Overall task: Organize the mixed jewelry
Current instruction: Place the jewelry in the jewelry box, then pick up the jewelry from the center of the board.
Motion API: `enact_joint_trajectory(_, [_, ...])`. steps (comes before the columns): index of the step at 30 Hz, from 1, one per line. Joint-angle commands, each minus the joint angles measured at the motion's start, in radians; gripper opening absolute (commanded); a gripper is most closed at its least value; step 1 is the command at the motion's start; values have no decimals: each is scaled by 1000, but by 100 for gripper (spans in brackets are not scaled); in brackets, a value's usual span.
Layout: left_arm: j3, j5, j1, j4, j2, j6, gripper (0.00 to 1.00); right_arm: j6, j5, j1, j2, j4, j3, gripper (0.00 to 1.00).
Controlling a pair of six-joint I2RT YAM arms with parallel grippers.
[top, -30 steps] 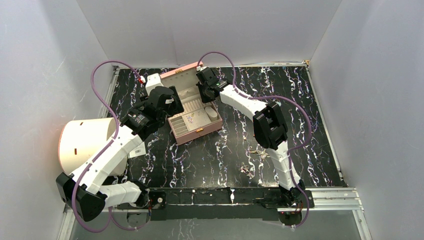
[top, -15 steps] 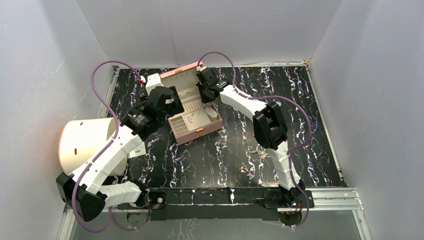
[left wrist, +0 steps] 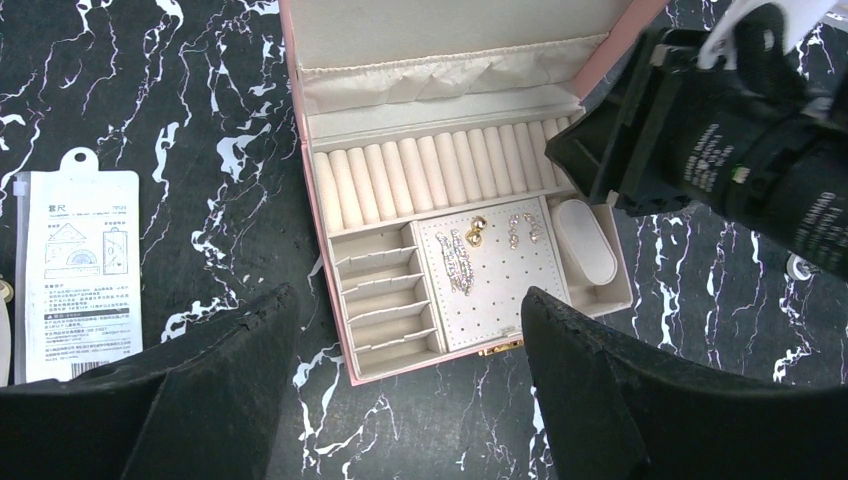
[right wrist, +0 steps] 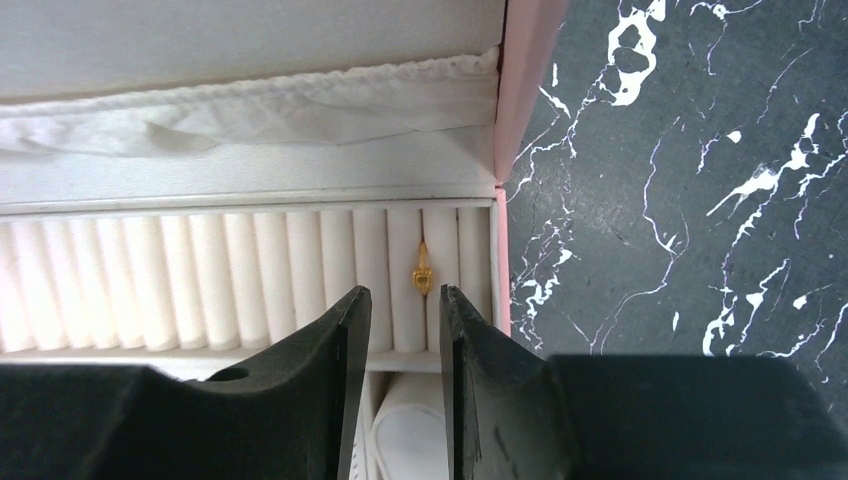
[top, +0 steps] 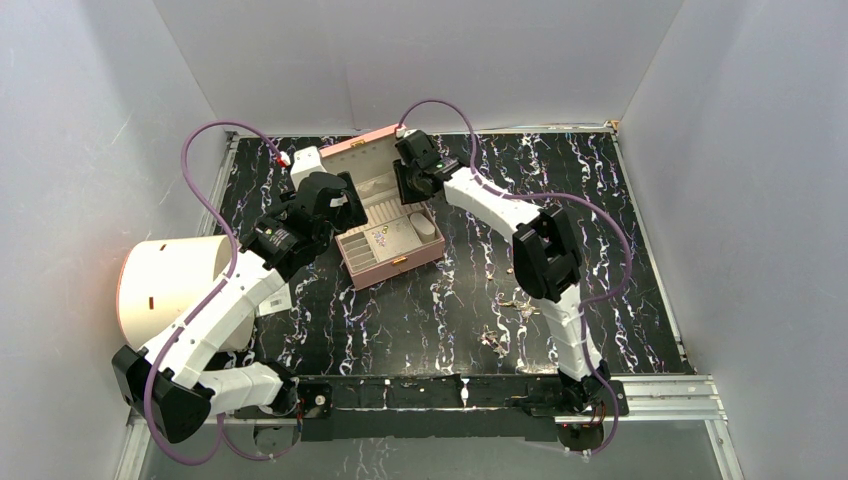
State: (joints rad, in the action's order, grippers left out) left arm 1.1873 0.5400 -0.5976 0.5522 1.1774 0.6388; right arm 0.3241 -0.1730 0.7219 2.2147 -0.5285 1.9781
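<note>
Your right gripper (right wrist: 400, 300) is hovering slightly parted and empty near a gold ring (right wrist: 423, 272) in the ring rolls (right wrist: 240, 280); your left gripper (left wrist: 408, 300) is hanging wide open

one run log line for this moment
right hand: open above ring rolls | gold ring: seated between rolls | left hand: open, empty, near pink box

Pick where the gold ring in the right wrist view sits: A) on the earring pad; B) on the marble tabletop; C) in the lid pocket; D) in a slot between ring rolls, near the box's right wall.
D: the gold ring stands in a slot between the ring rolls of the pink jewelry box, just beyond the open right gripper.
</note>
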Motion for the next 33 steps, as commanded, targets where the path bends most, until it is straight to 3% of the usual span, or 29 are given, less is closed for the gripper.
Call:
enact_joint_trajectory(1, [9, 9, 5, -17, -21, 4, 78, 43, 34, -16, -119, 32, -27, 41])
enact_joint_trajectory(11, [11, -34, 5, -32, -37, 15, 79, 67, 115, -35, -265, 62, -159, 40])
enact_joint_trajectory(16, [-18, -200, 5, -146, -51, -54, 79, 109, 74, -41, -454, 14, -331, 40])
enact_joint_trajectory(21, [-82, -309, 5, -267, -82, -55, 79, 272, -44, -44, -650, -68, -560, 42])
enact_joint_trajectory(25, [-88, -352, 5, -293, -66, -49, 79, 445, -152, -53, -758, -183, -717, 52])
enact_joint_trajectory(29, [-81, -377, 5, -293, -42, -38, 79, 584, -159, -128, -793, -300, -786, 59])
enact_joint_trajectory(33, [-76, -378, 5, -288, -26, -22, 79, 648, -78, -284, -810, -338, -868, 58])
